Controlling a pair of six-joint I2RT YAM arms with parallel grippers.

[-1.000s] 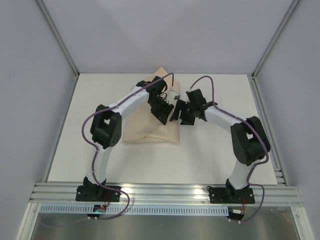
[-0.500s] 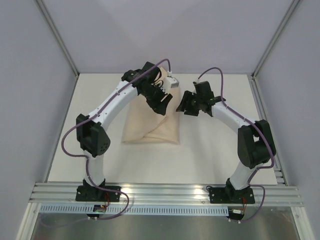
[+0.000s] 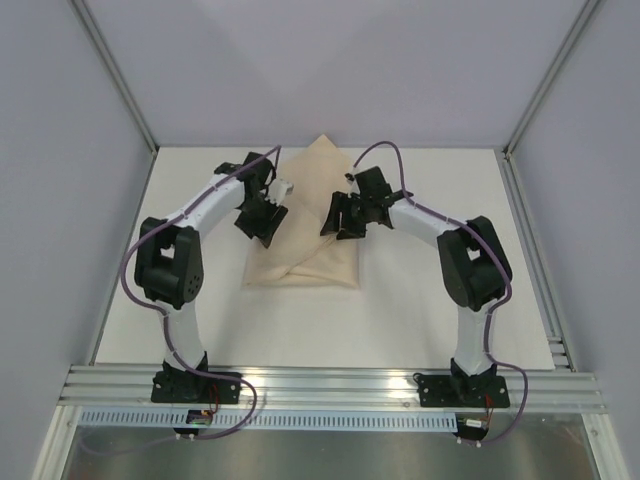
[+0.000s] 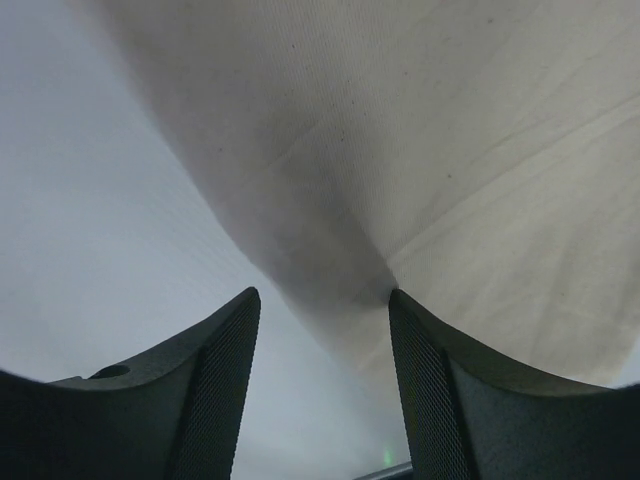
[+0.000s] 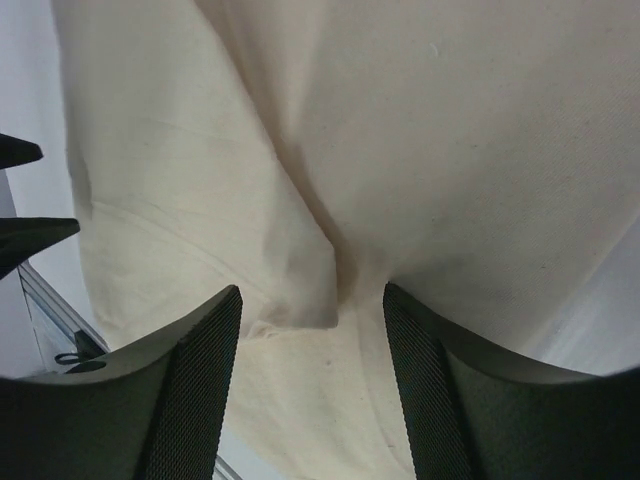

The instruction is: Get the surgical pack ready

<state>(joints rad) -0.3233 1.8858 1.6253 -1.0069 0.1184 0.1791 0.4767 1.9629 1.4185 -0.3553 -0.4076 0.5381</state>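
**Two tools over the cloth**

The cloth (image 3: 305,265) lies folded in a bundle on the desk (image 3: 430,300), in the middle and toward the back. What is inside it cannot be seen.

The step looks like folding in the sides of the bundle. To do it well, each tool should come down on a loose edge or fold. It should pinch only the top layer and lift gently. Both sides should move together, so the bundle does not slide or twist. A hard pull could drag the whole thing.

The left arm reaches forward with its elbow out to the left. The left tool (image 3: 264,225) hangs over the left edge of the cloth. Its fingers (image 4: 220,390) are spread and hold nothing. The edge of the cloth comes right up to one finger.

The right arm bends its elbow out to the right and reaches in. The right tool (image 3: 334,220) is over the right half of the cloth. It is spread too, with a soft fold between its fingers, not pinched.
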